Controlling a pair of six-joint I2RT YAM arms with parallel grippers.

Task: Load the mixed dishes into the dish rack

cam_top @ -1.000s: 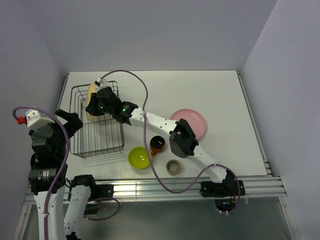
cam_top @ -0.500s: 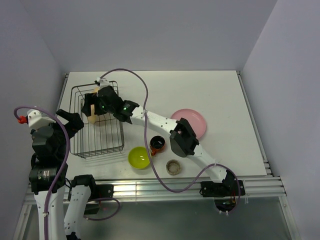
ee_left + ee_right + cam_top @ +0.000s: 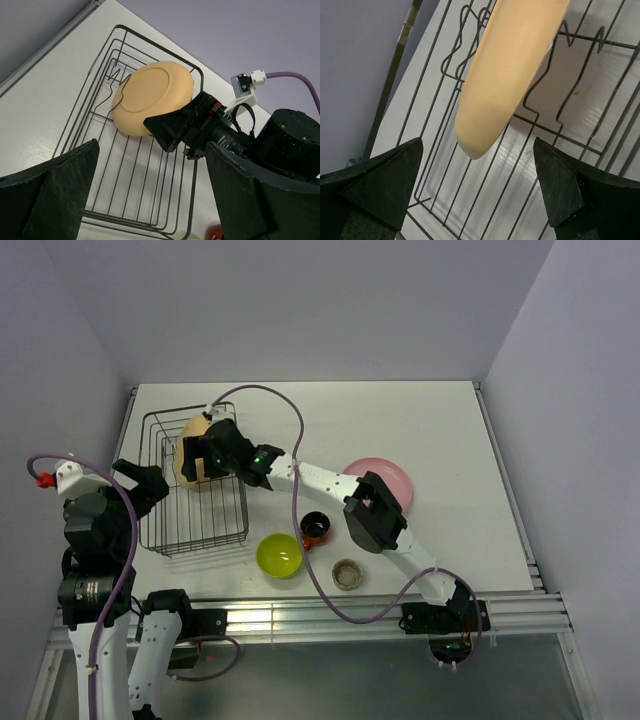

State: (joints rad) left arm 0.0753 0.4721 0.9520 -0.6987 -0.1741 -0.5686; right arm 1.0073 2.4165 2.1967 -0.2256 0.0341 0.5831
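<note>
our right claw (image 3: 200, 454) has just let go and gapes wide, so one dish is loaded, the yellow plate (image 3: 152, 97) leaning on edge at the rack's (image 3: 200, 525) far end; left claw (image 3: 150, 200) idles open.

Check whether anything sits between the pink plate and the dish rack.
No dish does. Only the right arm's own link crosses the table between the pink plate and the dish rack; the red-orange mug and lime-green bowl sit nearer the front edge, off that line.
</note>
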